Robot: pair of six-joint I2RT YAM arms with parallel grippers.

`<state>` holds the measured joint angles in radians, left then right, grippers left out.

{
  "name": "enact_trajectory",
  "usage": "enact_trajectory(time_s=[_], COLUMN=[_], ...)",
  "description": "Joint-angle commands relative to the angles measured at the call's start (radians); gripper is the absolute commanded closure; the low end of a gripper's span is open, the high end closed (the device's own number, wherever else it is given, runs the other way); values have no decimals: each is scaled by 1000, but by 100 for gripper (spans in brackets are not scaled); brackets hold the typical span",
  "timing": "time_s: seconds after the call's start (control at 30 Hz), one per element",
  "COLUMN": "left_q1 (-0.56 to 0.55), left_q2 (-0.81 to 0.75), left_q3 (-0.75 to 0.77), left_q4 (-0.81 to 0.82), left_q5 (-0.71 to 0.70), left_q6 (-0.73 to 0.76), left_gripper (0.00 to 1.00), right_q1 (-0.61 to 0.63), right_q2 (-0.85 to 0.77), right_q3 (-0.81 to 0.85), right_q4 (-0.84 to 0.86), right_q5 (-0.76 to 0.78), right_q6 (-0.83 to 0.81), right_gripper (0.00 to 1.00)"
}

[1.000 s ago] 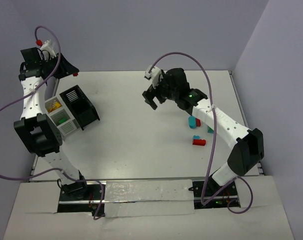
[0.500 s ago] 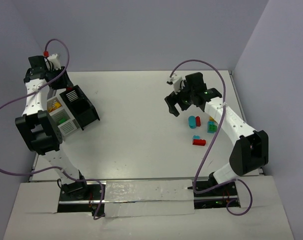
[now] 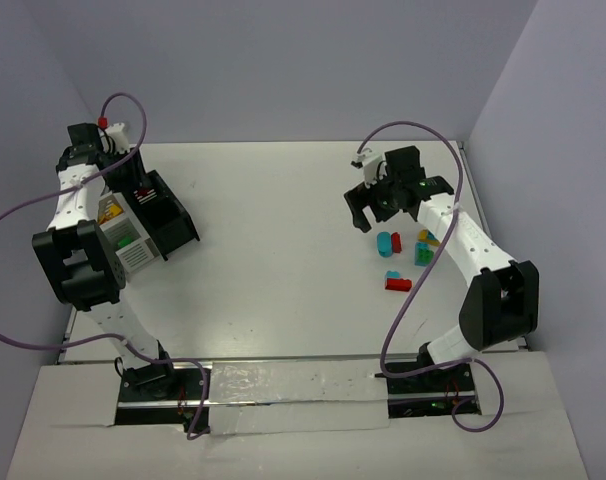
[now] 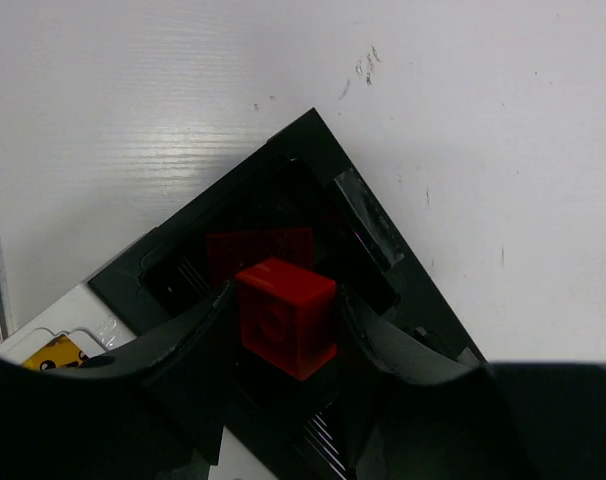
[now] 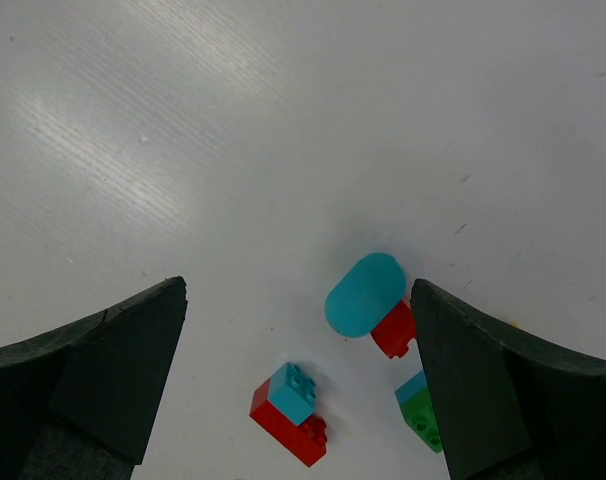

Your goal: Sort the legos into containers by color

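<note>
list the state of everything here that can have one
left gripper, opening to release red lego, above the black bin
right gripper, open, holding nothing, near the loose legos
black bin, open-top, red piece inside
white bins, open-top, yellow piece and green piece inside
loose legos, lying on the table, unsorted

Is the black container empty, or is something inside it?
Not empty: the left wrist view shows a red brick lying inside the black container.
</note>
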<state>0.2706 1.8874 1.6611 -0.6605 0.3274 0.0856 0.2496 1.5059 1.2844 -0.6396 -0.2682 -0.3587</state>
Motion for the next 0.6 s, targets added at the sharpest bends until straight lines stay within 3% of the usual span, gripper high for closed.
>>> enact_trajectory(time_s=[0.0, 0.17, 0.2, 0.33, 0.57], left_q1=[-10, -23, -32, -59, -168], left_q2=[-51, -51, -53, -79, -203], left_q3=[39, 114, 135, 165, 168], left_q4=[16, 12, 12, 13, 80], left_q5=[-13, -26, -28, -47, -130], left_q6=[6, 23, 28, 48, 97], left_gripper=[48, 41, 35, 34, 33], right_q1=[-12, -36, -51, -85, -117], right_q2=[-16, -11, -2, 20, 127], right_q3=[-40, -56, -54, -39, 7], right_q4=[5, 14, 11, 3, -28], right_q5=[43, 93, 95, 108, 167], right_q6=[40, 69, 73, 95, 160], right_gripper=[0, 0, 0, 3, 17])
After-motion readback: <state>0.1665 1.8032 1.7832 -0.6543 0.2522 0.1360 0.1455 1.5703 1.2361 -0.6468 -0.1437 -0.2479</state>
